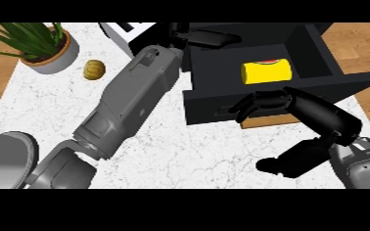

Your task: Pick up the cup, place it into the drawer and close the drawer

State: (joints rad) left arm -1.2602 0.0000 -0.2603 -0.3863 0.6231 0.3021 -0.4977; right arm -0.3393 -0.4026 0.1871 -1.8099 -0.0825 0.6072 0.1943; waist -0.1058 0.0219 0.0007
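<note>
The yellow cup (266, 71) lies on its side inside the open black drawer (217, 73), with a red patch showing at its upper edge. My left forearm crosses the counter diagonally. My left hand (204, 37) rests at the drawer's far edge, above and left of the cup, fingers stretched out to the right and holding nothing. My right hand (307, 108) is at the drawer's front wall (209, 108), below the cup. Its fingers (254, 103) lie against that wall and its thumb (285, 162) is spread wide below.
A potted green plant (40, 44) stands at the counter's far left, with a small yellow-brown round object (94, 69) beside it. A white box (127, 32) sits at the back. A grey round shape (14, 156) shows at the lower left. Wooden floor (350, 44) lies to the right.
</note>
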